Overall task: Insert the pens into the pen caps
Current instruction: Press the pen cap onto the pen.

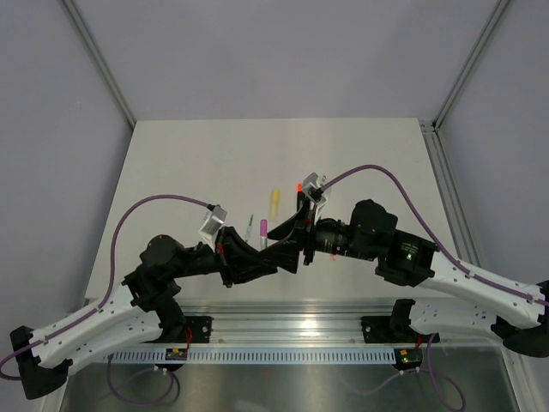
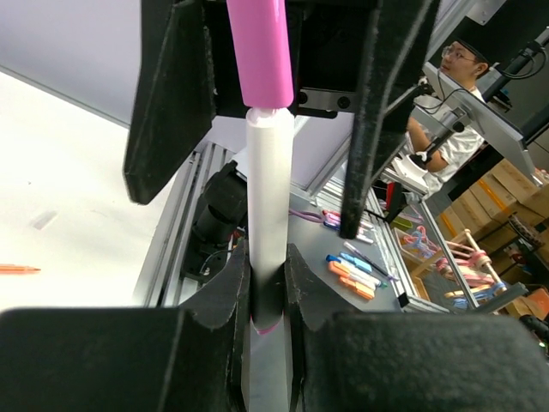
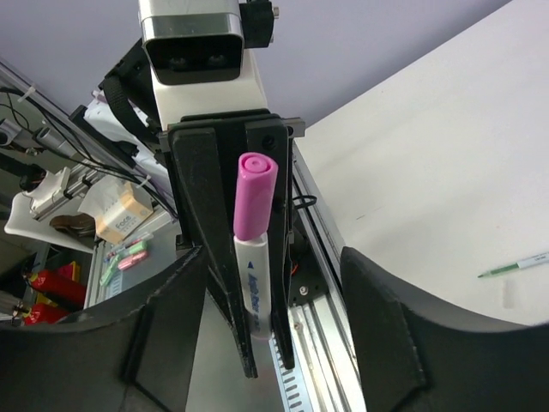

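Observation:
My left gripper is shut on the lower barrel of a white pen that carries a pink cap and stands upright above the table. The right wrist view shows this pen, its cap and the left gripper's fingers. My right gripper is open, with its jaws wide apart on either side of the pen and not touching it. In the top view both grippers meet near the table's front middle, the left gripper and the right gripper.
A pale yellow highlighter, a thin grey pen and a small orange piece lie just behind the grippers. An orange-red pen and a thin green pen lie on the white table. The aluminium rail runs along the near edge.

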